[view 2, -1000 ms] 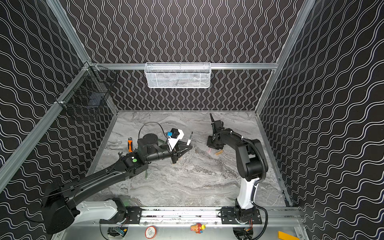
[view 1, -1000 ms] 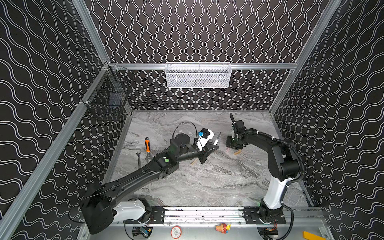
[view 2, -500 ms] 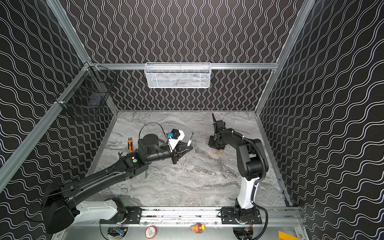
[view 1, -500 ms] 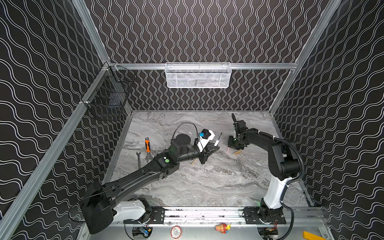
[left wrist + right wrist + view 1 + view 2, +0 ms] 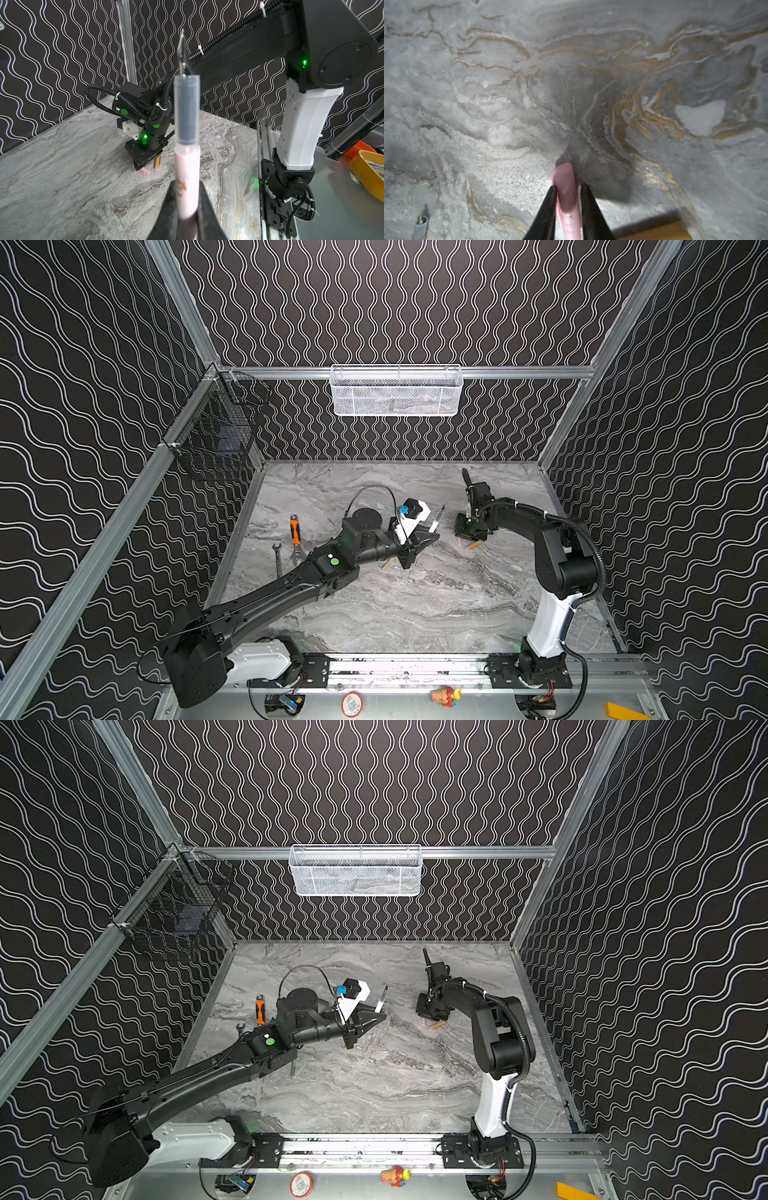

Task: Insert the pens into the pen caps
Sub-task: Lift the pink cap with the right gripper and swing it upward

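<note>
Well to the left of the left gripper (image 5: 433, 536), in both top views, a steel open-ended spanner (image 5: 277, 556) and a black tool with an orange handle (image 5: 294, 531) lie on the grey marble-patterned table (image 5: 415, 605). Nearer the left gripper, also on its left, part of a slim dark green stick pen (image 5: 293, 1070) shows from under the arm. A tan stick end (image 5: 387, 565) pokes out just below the gripper's wrist; pen or cap, I cannot tell. The left gripper itself is clamped on a pale pink stick pen (image 5: 187, 166), held clear of the table, its dark tapered tip pointing up and away from the arm. To the right of the left gripper, apart from it, the right gripper (image 5: 568, 188) is down at the table. Its jaws stand narrow, close on either side of a stubby pale pink pen cap (image 5: 564, 176) whose far end touches the table; whether they pinch it I cannot tell. Farther right from the left gripper lies a short tan pen cap (image 5: 474, 546)
</note>
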Available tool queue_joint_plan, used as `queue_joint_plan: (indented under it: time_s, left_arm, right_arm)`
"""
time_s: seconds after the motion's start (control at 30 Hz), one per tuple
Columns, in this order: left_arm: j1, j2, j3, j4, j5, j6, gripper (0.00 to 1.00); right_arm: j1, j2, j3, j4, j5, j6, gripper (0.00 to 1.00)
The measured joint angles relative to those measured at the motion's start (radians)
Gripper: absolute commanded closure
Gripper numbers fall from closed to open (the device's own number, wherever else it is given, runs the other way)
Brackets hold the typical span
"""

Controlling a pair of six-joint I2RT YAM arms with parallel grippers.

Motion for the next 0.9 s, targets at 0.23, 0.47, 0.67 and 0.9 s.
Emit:
queue_joint_plan:
  time_s: [0.23,0.47,0.67,0.9]
  left_arm:
    - [-0.002,0.0,0.0,0.0,0.0,0.0,0.96]
    - [-0.005,0.0,0.0,0.0,0.0,0.001,0.96]
    - [-0.005,0.0,0.0,0.0,-0.003,0.001,0.96]
    - [-0.005,0.0,0.001,-0.002,-0.003,0.001,0.97]
  right_arm:
    - [0.005,0.007,0.0,0.007,0.024,-0.001,0.76]
    - [0.02,0.018,0.013,0.014,0.056,-0.001,0.77]
    - [0.038,0.029,0.025,0.023,0.091,-0.001,0.8]
    - [0.046,0.028,0.028,0.023,0.11,0.0,0.83]
